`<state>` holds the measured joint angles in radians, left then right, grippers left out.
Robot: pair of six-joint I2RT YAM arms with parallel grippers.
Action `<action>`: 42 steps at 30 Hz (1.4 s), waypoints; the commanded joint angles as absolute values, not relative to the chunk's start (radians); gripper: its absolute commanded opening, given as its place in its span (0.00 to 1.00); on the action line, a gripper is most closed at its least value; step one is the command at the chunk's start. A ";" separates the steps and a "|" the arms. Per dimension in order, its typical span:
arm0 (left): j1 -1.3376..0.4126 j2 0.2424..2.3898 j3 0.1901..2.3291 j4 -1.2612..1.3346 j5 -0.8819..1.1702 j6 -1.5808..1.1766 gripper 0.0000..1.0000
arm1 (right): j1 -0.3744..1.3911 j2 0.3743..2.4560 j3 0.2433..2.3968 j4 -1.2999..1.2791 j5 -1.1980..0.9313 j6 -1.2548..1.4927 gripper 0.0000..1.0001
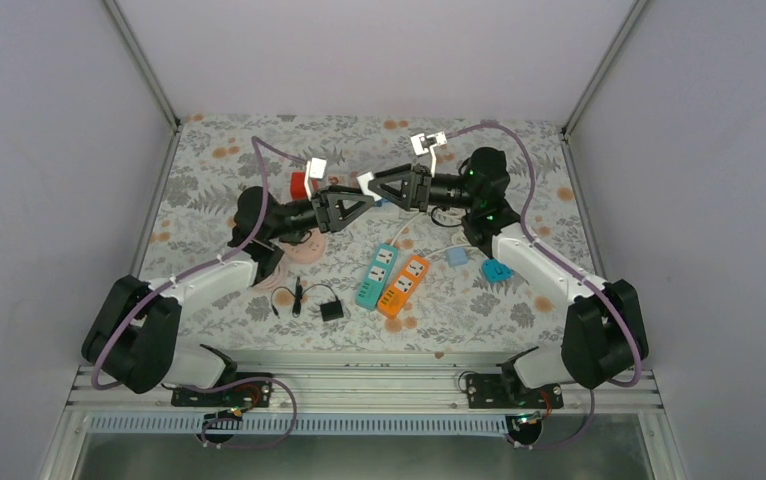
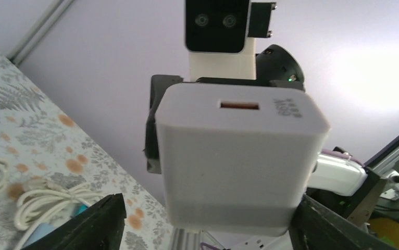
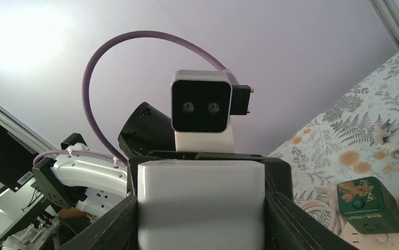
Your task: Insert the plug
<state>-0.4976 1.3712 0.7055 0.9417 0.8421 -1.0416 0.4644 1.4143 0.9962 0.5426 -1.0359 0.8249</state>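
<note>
The charger (image 2: 239,161) fills the middle of the left wrist view, its whole outline in frame, prongs hidden; right wrist view crops it, and overhead it's too small to read.

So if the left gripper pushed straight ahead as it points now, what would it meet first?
For the left gripper, the white charger, sitting between its open fingers and gripped by the right gripper facing it. Behind that, probably the right gripper itself.
</note>
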 commanded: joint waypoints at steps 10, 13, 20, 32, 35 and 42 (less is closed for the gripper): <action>-0.511 1.379 0.775 0.985 0.873 -1.036 0.66 | 0.473 1.399 1.040 0.551 -1.080 0.816 0.55; -0.514 1.378 0.778 0.974 0.876 -1.025 0.57 | 0.474 1.400 1.039 0.541 -1.068 0.812 0.55; -0.514 1.347 0.804 0.745 0.824 -0.837 0.50 | 0.473 1.385 1.069 0.366 -0.976 0.715 0.70; -0.549 1.301 0.947 0.193 0.458 0.155 0.48 | 0.490 1.340 1.285 -0.314 -0.494 0.331 0.86; -0.555 1.322 0.959 0.189 0.411 0.282 0.48 | 0.501 1.333 1.317 -0.359 -0.473 0.318 0.85; -0.646 1.401 1.041 0.105 0.236 0.504 0.48 | 0.553 1.401 1.399 -0.456 -0.359 0.317 0.82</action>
